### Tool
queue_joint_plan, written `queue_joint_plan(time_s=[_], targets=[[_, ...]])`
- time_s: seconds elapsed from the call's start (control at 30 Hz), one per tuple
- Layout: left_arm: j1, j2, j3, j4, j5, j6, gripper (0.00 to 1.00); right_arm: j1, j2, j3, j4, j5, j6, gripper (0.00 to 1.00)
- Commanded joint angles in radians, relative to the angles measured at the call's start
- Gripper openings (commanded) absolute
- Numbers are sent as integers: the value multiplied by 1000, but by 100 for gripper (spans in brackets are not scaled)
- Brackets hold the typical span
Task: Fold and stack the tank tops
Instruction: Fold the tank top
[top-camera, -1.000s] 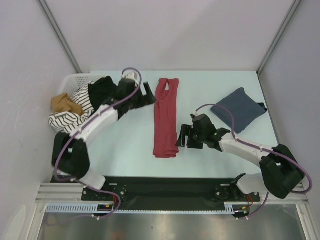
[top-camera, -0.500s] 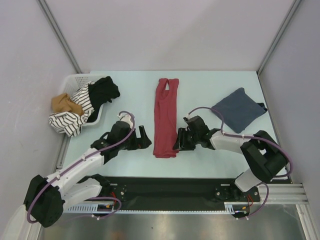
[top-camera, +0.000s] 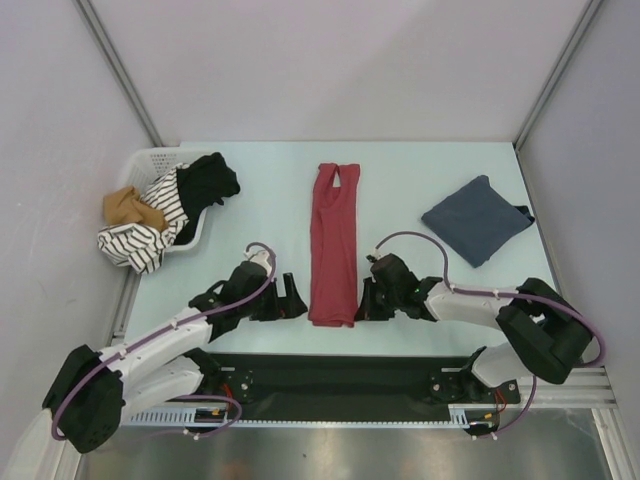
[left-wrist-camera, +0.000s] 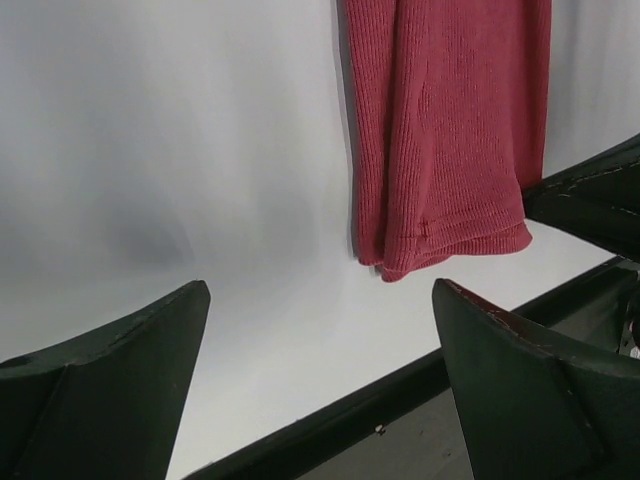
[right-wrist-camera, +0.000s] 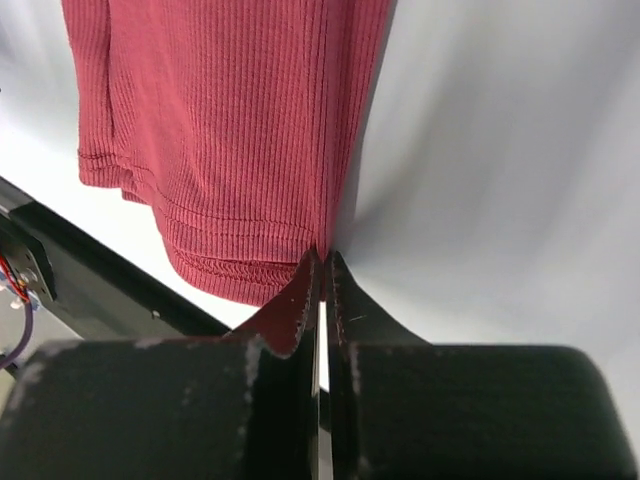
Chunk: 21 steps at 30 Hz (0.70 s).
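The red tank top (top-camera: 333, 245) lies as a long narrow strip down the middle of the table, hem toward the arms. My right gripper (top-camera: 361, 304) sits at the hem's right corner; in the right wrist view its jaws (right-wrist-camera: 325, 256) are pressed together on the edge of the red ribbed cloth (right-wrist-camera: 230, 130). My left gripper (top-camera: 292, 298) stands open just left of the hem's left corner, apart from the cloth (left-wrist-camera: 450, 130), with only bare table between its fingers (left-wrist-camera: 320, 290). The blue-grey tank top (top-camera: 475, 220) lies folded at the right.
A white basket (top-camera: 150, 157) at the back left holds black (top-camera: 210, 180), striped (top-camera: 140, 240) and tan (top-camera: 128, 207) clothes that spill over its side. The black base rail (top-camera: 330, 375) runs along the near table edge, close behind both grippers.
The left arm swung from beside the upper left of the red top down to the near left of its hem. The right gripper slid to the hem's right corner and shut there.
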Motion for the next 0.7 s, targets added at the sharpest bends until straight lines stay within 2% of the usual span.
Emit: queue_joint_plan(time_s=[0.0,0.1,0.23,0.47,0.67], targets=[[-30,19,-14,89,16,-59,98,25,-50,-27,-79,84,45,1],[-63,48,-6,116,8,-82,97,24,-81,-39,-81,95,47,34],[-113,97,-14,167,6,-132,94,24,-104,-38,-78,85,44,50],[-129,174,-21,242,23,-178,82,13,-113,-35,-3,-3,32,57],[-129,248,-14,307,13,-188,75,13,-36,-18,43,-43,24,59]])
